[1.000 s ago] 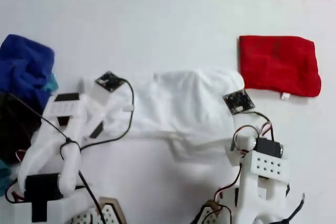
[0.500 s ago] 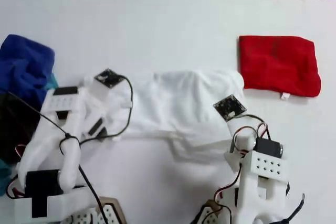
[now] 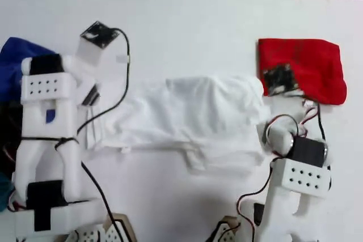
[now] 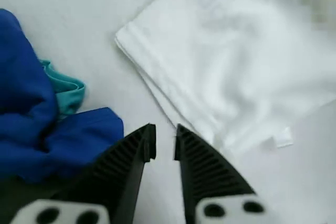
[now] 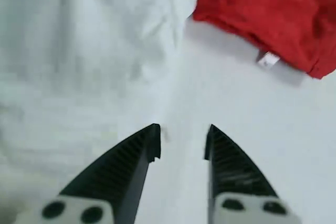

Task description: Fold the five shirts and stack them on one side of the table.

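Observation:
A white shirt [image 3: 187, 120] lies partly folded in the middle of the table; its corner [image 4: 210, 66] also shows in the left wrist view. A folded red shirt [image 3: 300, 69] sits at the back right. My left gripper [image 4: 165, 141] hovers over bare table between the white shirt's left edge and a blue shirt [image 4: 31, 119]. Its fingers are slightly open with nothing between them. My right gripper [image 5: 182, 141] is open and empty, above the table just off the white shirt's right edge [image 5: 105, 51]. The red shirt [image 5: 268, 14] lies just beyond it.
At the left edge lies a pile with the blue shirt [image 3: 14, 63], a teal one [image 4: 65, 90] and a dark one [image 3: 8, 140]. Both arm bases and cables [image 3: 108, 111] crowd the near edge. The table's far strip [image 3: 187, 26] is bare.
Both arms have come off the white shirt. The left one swung out toward the far left, the right one moved right toward the red shirt. The shirt's left edge is now uncovered.

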Motion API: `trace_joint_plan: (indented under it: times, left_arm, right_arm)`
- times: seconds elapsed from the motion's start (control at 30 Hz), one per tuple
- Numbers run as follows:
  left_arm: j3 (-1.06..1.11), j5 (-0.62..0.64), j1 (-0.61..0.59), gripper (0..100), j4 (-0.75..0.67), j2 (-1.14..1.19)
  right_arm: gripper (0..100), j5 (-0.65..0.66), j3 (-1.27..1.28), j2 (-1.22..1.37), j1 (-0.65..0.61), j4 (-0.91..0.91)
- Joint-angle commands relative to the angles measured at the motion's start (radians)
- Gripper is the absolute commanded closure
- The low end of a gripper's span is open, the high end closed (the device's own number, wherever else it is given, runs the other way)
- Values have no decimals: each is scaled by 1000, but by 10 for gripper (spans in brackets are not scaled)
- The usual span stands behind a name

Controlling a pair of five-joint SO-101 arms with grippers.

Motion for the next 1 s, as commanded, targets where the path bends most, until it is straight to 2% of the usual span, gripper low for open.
trace_joint_plan:
  times: [0.0,0.23,0.47,0.53,0.63,0.97]
  left_arm:
    - [-47,57,61,975,-69,84]
    - [-203,192,133,974,-161,413]
    - [-481,213,140,974,-152,717]
    - [-538,213,137,974,-150,784]
    - [-610,209,120,974,-110,870]
    - [-934,176,2,974,41,1073]
  right_arm:
    - [962,-69,-57,110,-64,-143]
    - [979,-75,-350,526,-171,-219]
    - [979,-84,-756,1032,-213,-209]
    - [979,-149,-864,1155,-214,-177]
    - [979,-227,-1022,1320,-213,-114]
    - [979,-232,-1412,1722,-159,13]
